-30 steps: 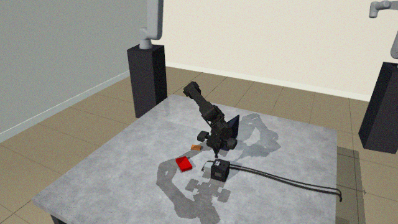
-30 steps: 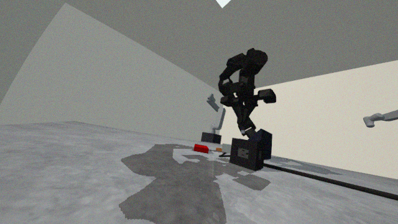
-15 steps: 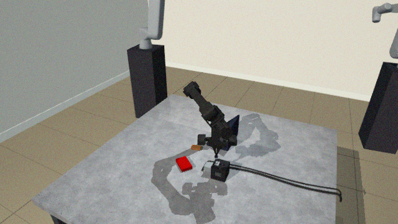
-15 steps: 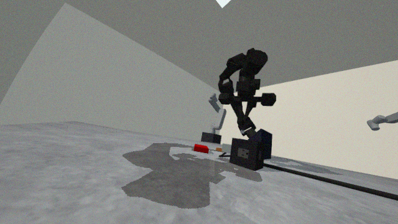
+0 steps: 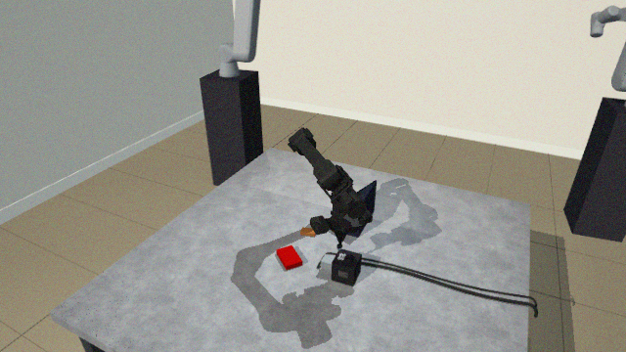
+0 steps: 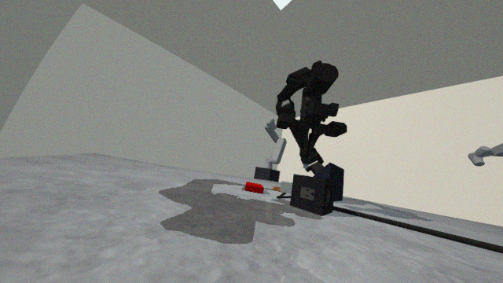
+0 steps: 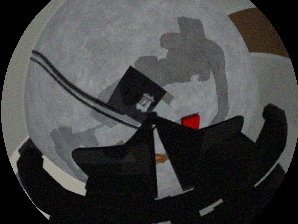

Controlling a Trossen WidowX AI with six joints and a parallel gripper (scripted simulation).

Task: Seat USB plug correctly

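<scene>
Cream and grey walls (image 5: pixel 440 59) (image 6: pixel 432 157) meet a tan tiled floor (image 5: pixel 122 196) behind the mottled grey table (image 5: pixel 171 274) (image 6: pixel 98 244) (image 7: pixel 75 40).

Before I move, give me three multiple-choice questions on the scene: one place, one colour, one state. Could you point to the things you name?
1. Where is the red block (image 5: pixel 289 257) (image 6: pixel 254 187) (image 7: pixel 190 122)?
A) On the floor
B) On the table (image 5: pixel 186 293) (image 6: pixel 118 255) (image 7: pixel 65 35)
C) On top of the power cube

2. What colour is the smaller piece (image 5: pixel 307 232) (image 6: pixel 277 189) (image 7: pixel 160 158) near it?
A) Orange
B) Green
C) White

3. How is the gripper (image 5: pixel 339 244) (image 6: pixel 312 162) (image 7: pixel 152 120)?
A) Wide open
B) Shut on nothing
C) Shut on the USB plug

Key:
1 B: the top view shows it on the grey surface.
2 A: its orange shows in the top view.
3 C: the exterior view shows a small grey piece at the closed fingertips.
</scene>
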